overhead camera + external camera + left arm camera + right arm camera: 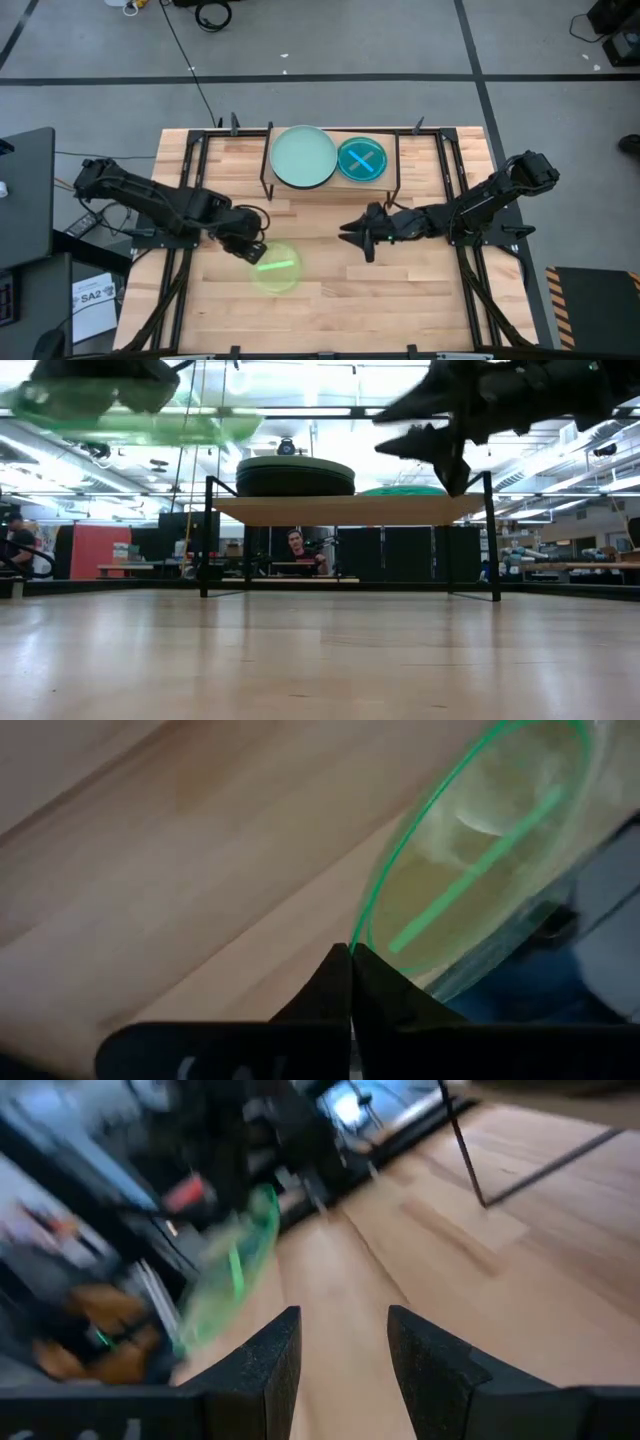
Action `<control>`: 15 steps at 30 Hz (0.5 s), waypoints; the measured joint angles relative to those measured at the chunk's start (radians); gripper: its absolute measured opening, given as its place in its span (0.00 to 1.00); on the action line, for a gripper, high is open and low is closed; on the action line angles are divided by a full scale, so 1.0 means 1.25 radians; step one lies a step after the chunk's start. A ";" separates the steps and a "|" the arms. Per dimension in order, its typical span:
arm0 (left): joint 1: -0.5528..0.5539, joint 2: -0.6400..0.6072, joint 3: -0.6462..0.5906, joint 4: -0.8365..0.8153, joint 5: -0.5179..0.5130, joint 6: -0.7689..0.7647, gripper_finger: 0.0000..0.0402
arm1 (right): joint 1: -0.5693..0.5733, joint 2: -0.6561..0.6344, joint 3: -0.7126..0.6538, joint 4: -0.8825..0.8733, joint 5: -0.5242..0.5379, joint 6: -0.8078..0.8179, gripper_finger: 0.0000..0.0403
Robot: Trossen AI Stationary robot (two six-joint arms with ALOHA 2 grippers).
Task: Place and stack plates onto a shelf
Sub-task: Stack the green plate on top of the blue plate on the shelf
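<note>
The left gripper (256, 250) pinches the rim of the lime green plate (275, 268), holding it above the table (400, 290). The right gripper (356, 236), fingers spread and empty, hovers before the shelf (345, 510), where the mint plate (303, 157) and blue plate (361, 159) sit.

Lime plate (274, 268), mint plate (303, 157)

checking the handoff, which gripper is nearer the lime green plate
Left. The left gripper is shut on the lime green plate's rim; the right gripper hangs open, apart from it.
</note>
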 joint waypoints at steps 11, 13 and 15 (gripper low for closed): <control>-0.003 0.000 0.000 0.074 -0.088 -0.004 0.00 | -0.059 0.000 0.000 0.124 -0.057 0.220 0.39; -0.002 0.000 0.000 0.078 -0.104 -0.004 0.00 | -0.060 0.000 0.000 0.124 -0.063 0.230 0.39; 0.002 0.000 0.000 0.081 -0.120 -0.004 0.00 | -0.060 0.000 0.000 0.124 -0.065 0.232 0.39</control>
